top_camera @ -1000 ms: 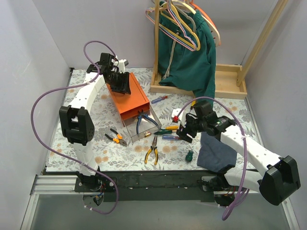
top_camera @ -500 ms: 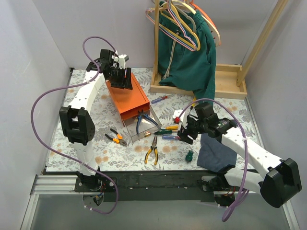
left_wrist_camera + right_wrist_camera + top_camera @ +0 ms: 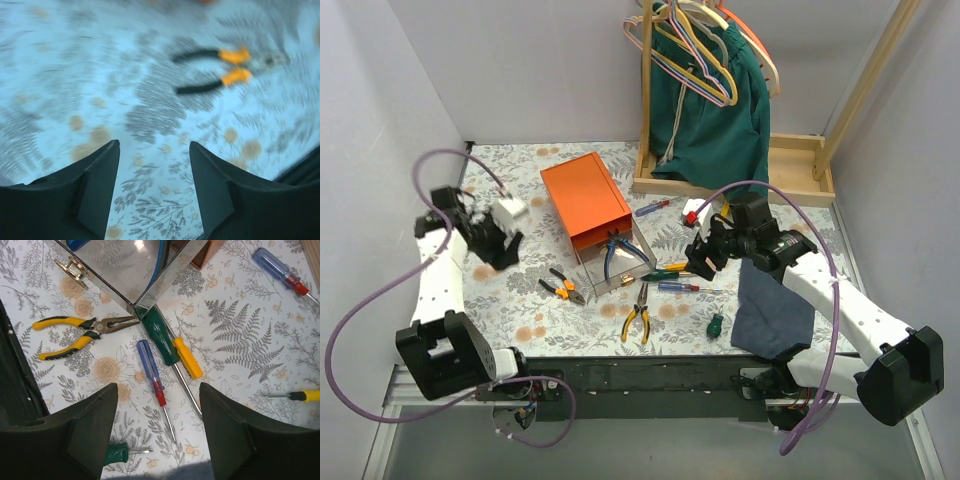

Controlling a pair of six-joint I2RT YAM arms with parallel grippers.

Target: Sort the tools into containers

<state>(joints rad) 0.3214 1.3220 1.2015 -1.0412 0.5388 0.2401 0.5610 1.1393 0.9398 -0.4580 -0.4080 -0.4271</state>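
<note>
Left arm reaches out over the table's left side, well apart from the orange rectangular cabinet (image 3: 585, 200). Left gripper (image 3: 154, 190) is spread and empty, with the orange-black-handled pliers (image 3: 220, 72) beyond it.

Right gripper (image 3: 157, 432) hangs spread and empty above the blue-handled screwdriver (image 3: 150, 371). The green-handled screwdriver (image 3: 160, 337) lies by the corner of the clear plastic drawer (image 3: 115, 270). Blue-handled pliers (image 3: 613, 252) lie in the drawer. A dark blue folded cloth (image 3: 770, 315) sits under the right forearm.
</note>
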